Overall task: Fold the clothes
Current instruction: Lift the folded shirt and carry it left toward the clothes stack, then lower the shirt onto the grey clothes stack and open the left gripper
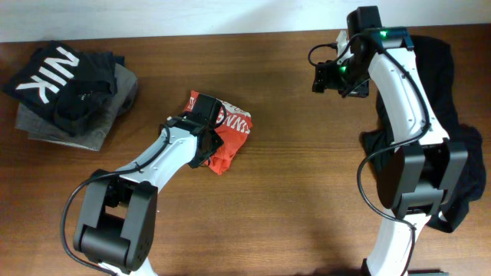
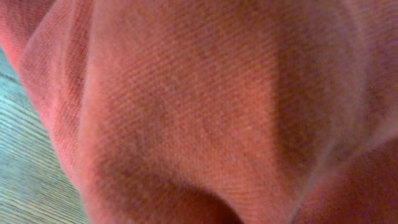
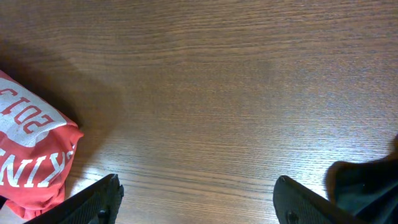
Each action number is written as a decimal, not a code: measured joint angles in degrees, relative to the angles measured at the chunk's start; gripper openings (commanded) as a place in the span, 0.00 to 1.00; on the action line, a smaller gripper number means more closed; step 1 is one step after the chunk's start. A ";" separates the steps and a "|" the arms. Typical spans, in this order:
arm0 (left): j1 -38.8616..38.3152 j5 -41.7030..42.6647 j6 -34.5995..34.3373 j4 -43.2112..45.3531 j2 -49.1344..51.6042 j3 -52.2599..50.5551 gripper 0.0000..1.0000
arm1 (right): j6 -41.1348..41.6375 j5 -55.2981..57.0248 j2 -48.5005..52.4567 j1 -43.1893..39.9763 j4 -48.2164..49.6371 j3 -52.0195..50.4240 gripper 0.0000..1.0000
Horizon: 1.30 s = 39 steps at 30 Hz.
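Red-orange T-shirt: the crumpled cotton T-shirt (image 1: 232, 130) with white printed lettering lies bunched at centre-left of the overhead frame, on the brown wooden worktop (image 1: 307, 192).
Left gripper: the left gripper (image 1: 205, 138) sits on the T-shirt's left edge, closed on its fabric; red cloth fills the left wrist view.
Right gripper: the right gripper (image 1: 326, 77) hangs at upper right over the wood, fingers (image 3: 102, 198) spread wide, holding nothing.
Black garment: a large black fabric garment (image 1: 454, 84) is heaped at the right edge, beside the right arm.
Upper left: a black top (image 1: 57, 77) lettered "NIK" lies on a folded grey garment (image 1: 92, 134).
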 measured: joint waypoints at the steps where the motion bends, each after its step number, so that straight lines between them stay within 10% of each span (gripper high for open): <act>1: 0.02 -0.02 1.14 0.02 0.00 0.00 0.01 | -0.02 0.00 0.00 0.00 -0.15 -0.02 0.82; 19: 9.77 -3.89 49.35 6.84 -16.28 11.15 0.00 | -0.20 0.00 0.00 0.00 -0.55 0.00 0.83; 34: 29.75 1.62 66.86 23.19 -18.01 11.43 0.00 | -0.81 0.02 0.00 0.02 -1.40 0.00 0.83; 39: 38.25 7.69 61.81 25.27 -16.65 11.43 0.00 | -0.79 0.00 0.00 0.02 -1.42 -0.02 0.83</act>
